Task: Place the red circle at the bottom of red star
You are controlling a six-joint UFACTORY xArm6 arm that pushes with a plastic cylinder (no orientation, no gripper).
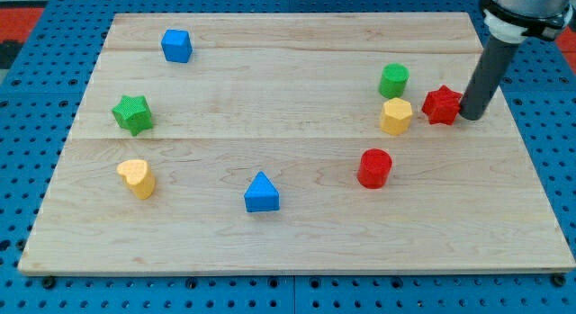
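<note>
The red circle (374, 167) stands on the wooden board at the view's lower right of centre. The red star (441, 104) lies up and to the right of it, near the board's right side. My tip (472, 117) is right beside the star's right edge, touching or nearly touching it. The dark rod rises from there toward the view's top right corner. The red circle is well down and to the left of my tip.
A yellow hexagon block (396, 116) sits just left of the red star, with a green round block (393, 80) above it. A blue triangle (261, 192), a yellow heart (136, 177), a green star (132, 113) and a blue cube (176, 45) lie further left.
</note>
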